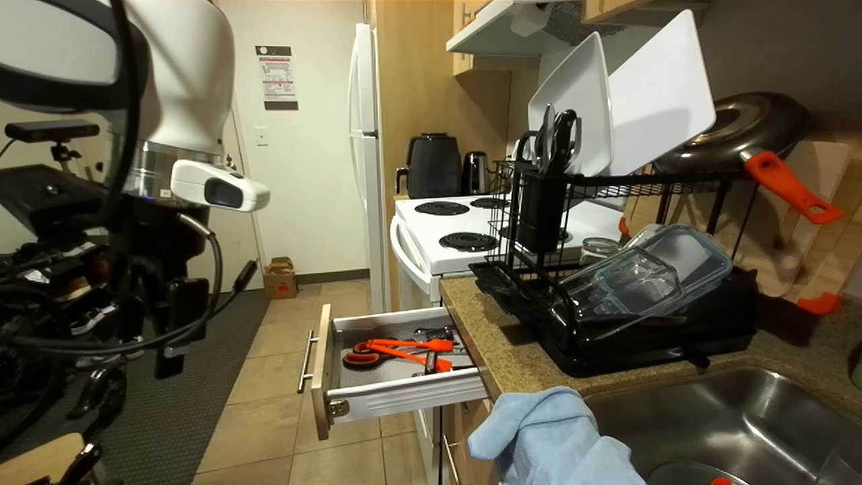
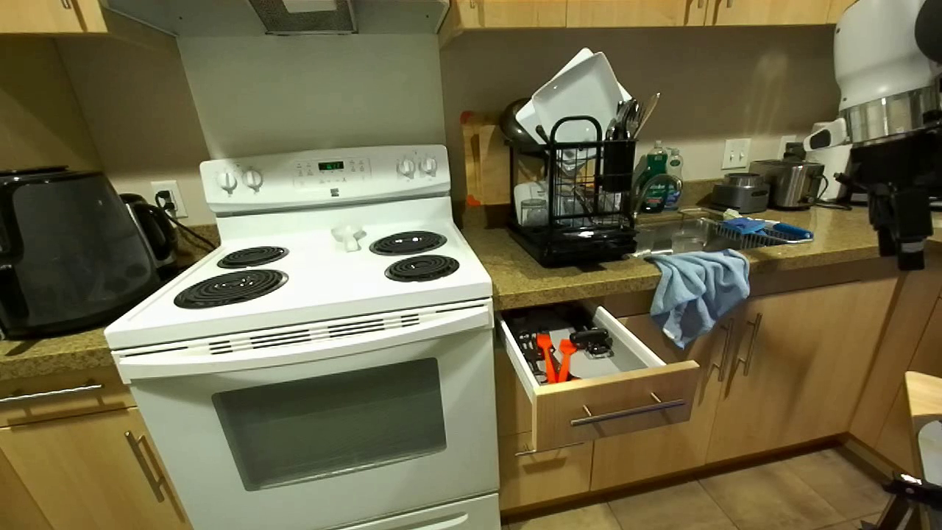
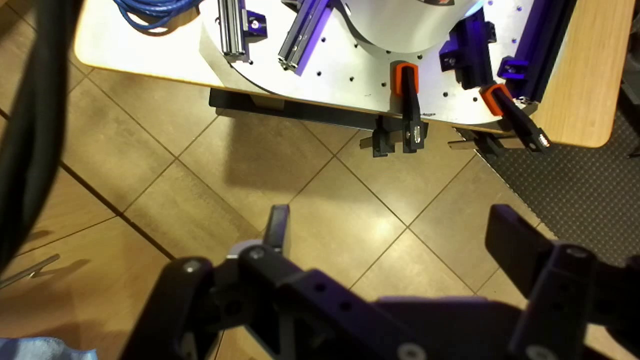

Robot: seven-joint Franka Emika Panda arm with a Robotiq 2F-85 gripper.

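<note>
My gripper (image 3: 389, 212) stands open in the wrist view, its black fingers (image 3: 515, 245) wide apart and only floor tiles visible between them. In both exterior views it hangs in the air, pointing down, touching nothing. A drawer (image 2: 614, 414) is pulled out below the counter. Inside it lie orange-tipped tongs (image 1: 441, 345), scissors with black and red handles, and several dark utensils (image 2: 589, 337). A light blue towel (image 2: 699, 283) drapes over the counter edge by the sink, and its corner (image 3: 47, 349) shows at the wrist view's lower left.
A black dish rack (image 1: 539, 269) with white plates, a pan and glass containers stands beside the sink (image 1: 747, 417). The white stove (image 2: 331, 283) adjoins the drawer. Clamps (image 3: 411, 120) jut from the robot's table (image 3: 585, 100). A dark cable (image 3: 32, 150) runs along the wrist view's left.
</note>
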